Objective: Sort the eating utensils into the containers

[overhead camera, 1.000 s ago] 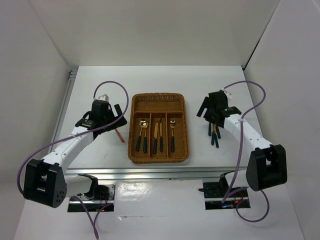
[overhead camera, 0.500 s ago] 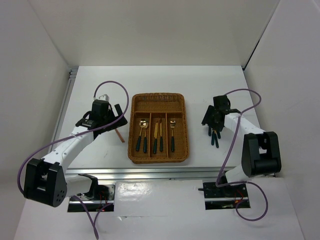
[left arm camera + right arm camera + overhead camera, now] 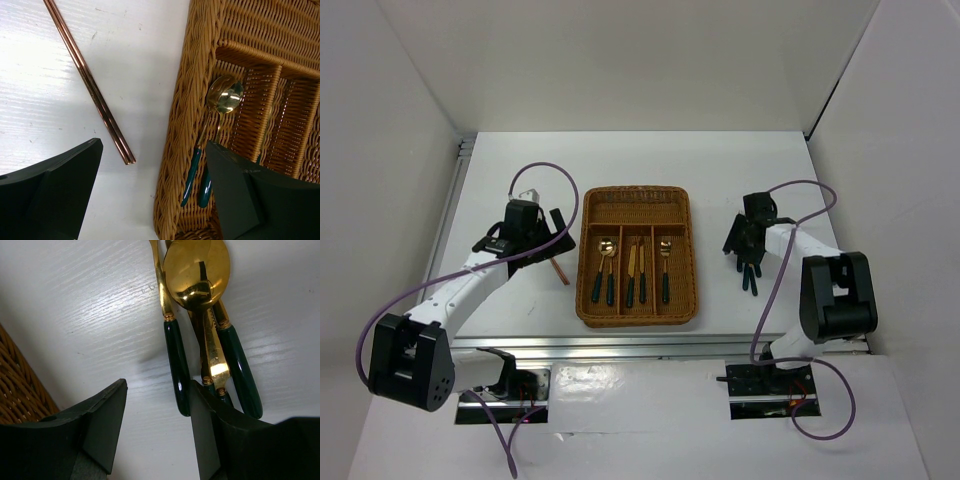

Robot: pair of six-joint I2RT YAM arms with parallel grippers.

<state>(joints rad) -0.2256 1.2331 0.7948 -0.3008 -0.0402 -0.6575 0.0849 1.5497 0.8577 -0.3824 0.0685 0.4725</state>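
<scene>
My right gripper (image 3: 157,425) was closing on the piled cutlery (image 3: 209,342) near the table's right edge. Judged it stiff, light, slippery; best pinched across the nearest green handle (image 3: 176,365), not the gold spoon bowl (image 3: 196,270).

Bright, even light is washing the white tabletop (image 3: 720,170), glare is flashing off the shiny gold spoon bowl (image 3: 196,270), and soft shadows are lying underneath.

**A white desk with white walls**

You see a white desk (image 3: 640,165). Up close its top looks streaky. White walls (image 3: 620,60) stand behind it and at both sides. A silver rail (image 3: 620,345) runs along its near edge.
</scene>
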